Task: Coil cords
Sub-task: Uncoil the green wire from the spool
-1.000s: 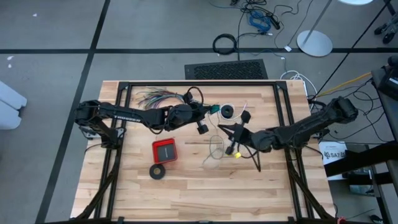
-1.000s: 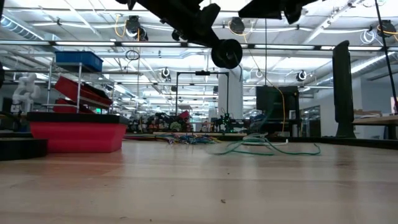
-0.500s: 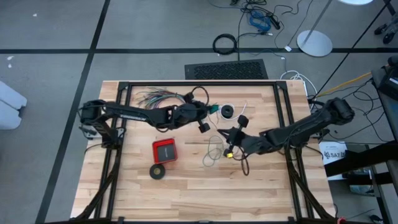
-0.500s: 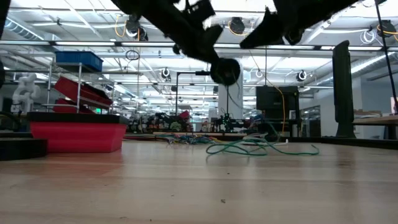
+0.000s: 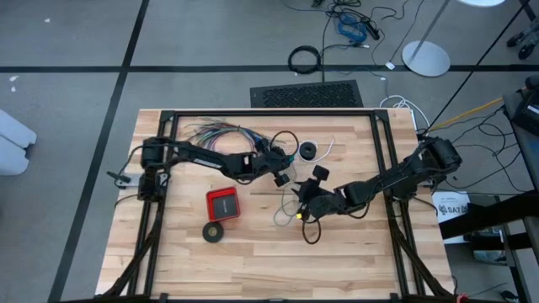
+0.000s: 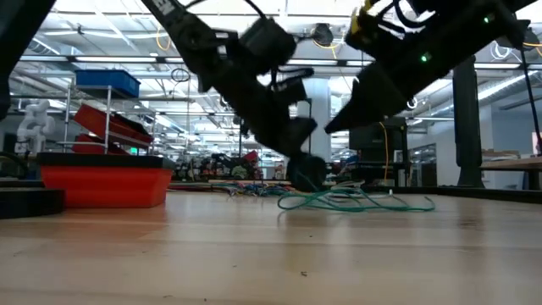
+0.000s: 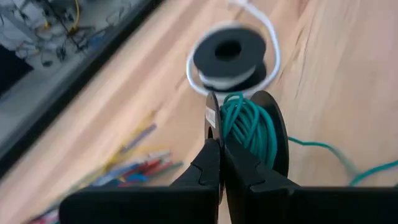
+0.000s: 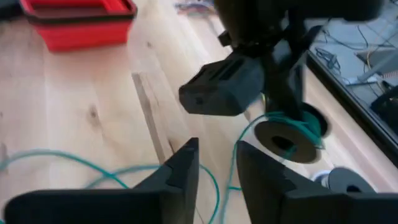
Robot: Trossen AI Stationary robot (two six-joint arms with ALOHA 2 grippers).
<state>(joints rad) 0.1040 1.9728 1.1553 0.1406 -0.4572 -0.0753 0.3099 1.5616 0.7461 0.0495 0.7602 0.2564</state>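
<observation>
The teal cord is partly wound on a small black spool (image 7: 249,134) and partly loose in loops on the table (image 5: 285,209). My left gripper (image 5: 282,175) is shut on this spool, low over the table's middle (image 6: 305,174). Just behind it, a second black spool (image 7: 229,53) with the white cord around it lies flat on the wood. My right gripper (image 8: 217,163) is open right next to the held spool, on its near right side. A strand of teal cord (image 8: 235,163) runs from the spool down to the table, below the right gripper's fingers. My left gripper pinches the thin rim of one spool flange (image 7: 211,111) between its two fingers. The fingers slant down from the table's left. The spool sits on edge, its wound teal cord beside the fingers, close above the table; whether it touches the wood cannot be told. My right gripper's open fingers are empty, above the teal strand.
A red box (image 5: 223,204) and a black tape ring (image 5: 213,232) lie near left of the work spot. A fan of many-coloured wires (image 5: 210,132) lies at the far left. Bare wood lies toward the near edge.
My left gripper has come down and a little toward the near right, lowering the spool from high above the table to just over the loose teal loops. My right gripper has come down, closing in on the spool.
</observation>
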